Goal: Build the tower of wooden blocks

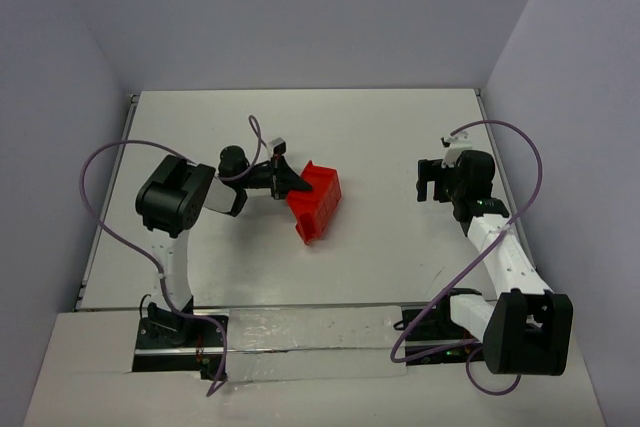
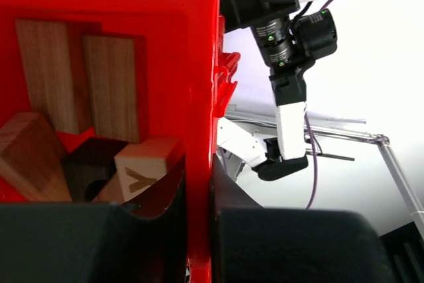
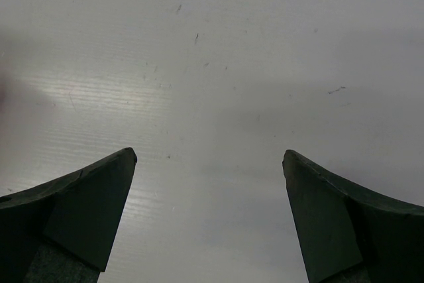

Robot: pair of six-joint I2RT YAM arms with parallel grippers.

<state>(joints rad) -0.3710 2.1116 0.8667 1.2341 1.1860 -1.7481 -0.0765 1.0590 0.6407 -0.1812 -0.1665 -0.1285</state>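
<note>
Near the middle of the table, slightly toward its left edge, the red tray sits tilted. Whether it rests on the surface cannot be told. The left tool is closed on one side wall of the tray. In the left wrist view, one finger sits inside that wall and the other outside it, so the wall is pinched between them.

The wood blocks lie loose inside the tray and are not stacked:
- Two pale oblong blocks stand side by side against the tray floor.
- A tan wedge lies at the left.
- A dark brown block lies just beside the wedge.
- A small pale cube touches the gripped wall.

Toward the right edge of the table, well apart from the tray, the right tool hangs over bare surface. Its fingers are spread wide with nothing between them.
</note>
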